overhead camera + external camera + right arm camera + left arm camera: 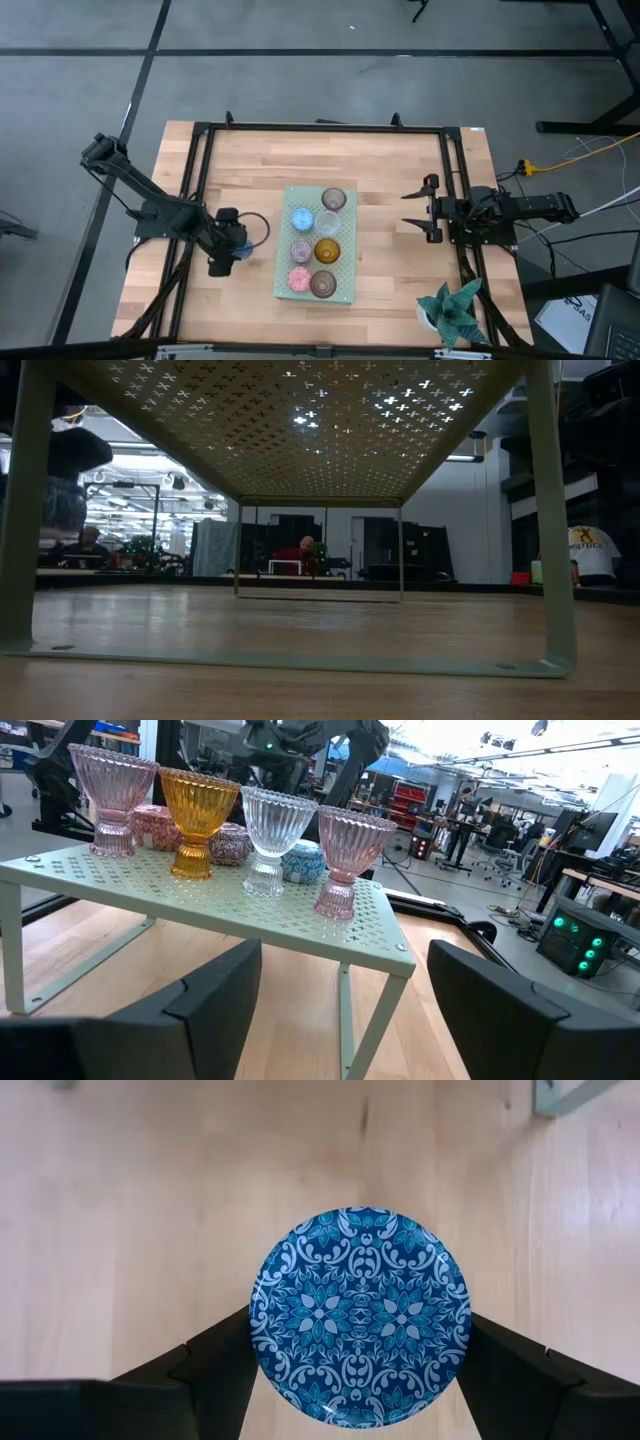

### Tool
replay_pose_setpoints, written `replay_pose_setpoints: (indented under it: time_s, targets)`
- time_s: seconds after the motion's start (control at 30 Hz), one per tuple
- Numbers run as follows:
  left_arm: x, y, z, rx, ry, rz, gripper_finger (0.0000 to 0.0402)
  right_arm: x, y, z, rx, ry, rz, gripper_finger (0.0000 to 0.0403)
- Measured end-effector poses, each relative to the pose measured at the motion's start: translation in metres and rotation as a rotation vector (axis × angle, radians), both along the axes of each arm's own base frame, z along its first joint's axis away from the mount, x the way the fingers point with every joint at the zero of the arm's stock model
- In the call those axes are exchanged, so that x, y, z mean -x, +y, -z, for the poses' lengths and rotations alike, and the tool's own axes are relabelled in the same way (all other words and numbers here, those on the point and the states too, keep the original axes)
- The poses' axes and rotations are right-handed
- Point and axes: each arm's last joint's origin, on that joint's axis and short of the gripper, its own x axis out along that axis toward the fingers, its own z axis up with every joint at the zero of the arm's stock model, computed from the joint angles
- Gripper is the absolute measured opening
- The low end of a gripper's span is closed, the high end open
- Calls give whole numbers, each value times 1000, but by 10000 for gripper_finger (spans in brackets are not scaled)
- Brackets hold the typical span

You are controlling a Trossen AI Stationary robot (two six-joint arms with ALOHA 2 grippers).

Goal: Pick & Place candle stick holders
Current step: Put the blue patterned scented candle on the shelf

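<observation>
Now blue candle stick holder sits between left gripper fingers

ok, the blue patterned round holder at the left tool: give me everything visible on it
The blue patterned round candle holder shows a glossy circular face with a white and turquoise floral mosaic on dark blue. It sits between the two dark fingers of the left tool, which stand wide at its sides and hold it. Light wooden table lies beneath it, left of the pale green perforated board and off it. It is lifted off the wood.
</observation>
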Motion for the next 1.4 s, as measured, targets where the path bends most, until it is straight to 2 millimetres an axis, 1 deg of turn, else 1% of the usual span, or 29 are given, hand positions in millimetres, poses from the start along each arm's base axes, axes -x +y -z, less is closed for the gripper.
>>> replay_pose_setpoints:
  time_s: [0.13, 0.27, 0.47, 0.67, 0.77, 0.9, 1.03, 1.23, 1.4]
  targets:
    - [7, 11, -13, 13, 7, -77, 283, 0, 0, 0, 0, 0, 0, 288]
    - [7, 23, -29, 1, 4, -142, 283, 0, 0, 0, 0, 0, 0, 288]
    - [-6, 44, -55, -32, -55, -194, 283, 0, 0, 0, 0, 0, 0, 288]
    - [-18, 73, -84, -49, -138, -301, 283, 0, 0, 0, 0, 0, 0, 288]
    - [-25, 86, -95, -46, -158, -315, 283, 0, 0, 0, 0, 0, 1, 288]
    - [-41, 100, -108, -47, -175, -330, 283, 0, 0, 0, 0, 0, 0, 288]
    - [-65, 114, -114, -76, -152, -314, 283, 0, 0, 0, 0, 0, 0, 288]
    - [-105, 138, -115, -113, -92, -242, 283, 0, 0, 0, 0, 0, 0, 288]
    - [-131, 151, -112, -98, -63, -150, 283, 0, 0, 0, 0, 0, 0, 288]
